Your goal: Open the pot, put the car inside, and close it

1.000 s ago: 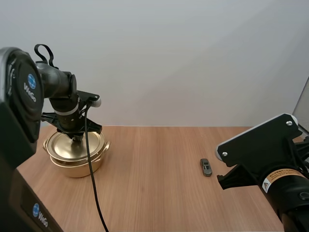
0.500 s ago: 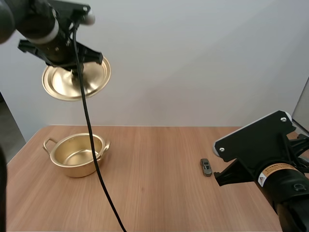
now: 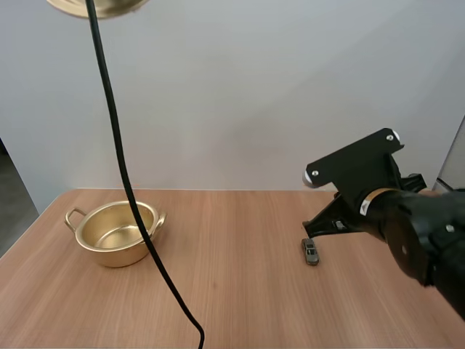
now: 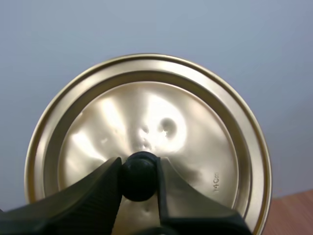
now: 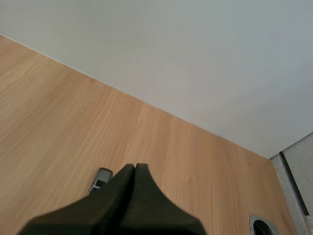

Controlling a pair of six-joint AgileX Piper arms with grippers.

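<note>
Golden and uncovered, at the lower left of the high view on the wooden table [image 3: 232, 291]: the pot [image 3: 116, 253], upright, two loop handles out to the sides, shiny inside open to view. High above it, cut off by the upper left edge of the same view, a sliver of the matching lid [image 3: 98, 6], well clear of the pot. Seen from the left wrist as a full gold disc against a pale wall [image 4: 244, 39], face catching uneven glints, a small size mark stamped near the rim. Pinched by the left gripper [image 4: 139, 166] at the round black knob [image 4: 139, 177] in the lid's middle, one ribbed finger on each side, tips pressed against it, spread no wider than the knob itself

Over at the right of the high view, reaching in from the right edge toward the middle, the right arm [image 3: 392, 218], dark and bulky, its front end hanging just above and beside the small grey car [image 3: 310, 251]. Car flat on the table at centre right, well apart from the pot, lengthwise roughly along the near-far line. From the right wrist, the right gripper [image 5: 134, 171] closed on nothing, both fingers laid together as one dark wedge, tip hovering near the car, just to one side of it. Contact between wedge and car: none. Farther off, by the table's edge, a small round metal-rimmed opening [image 5: 261, 226] in the wood
</note>
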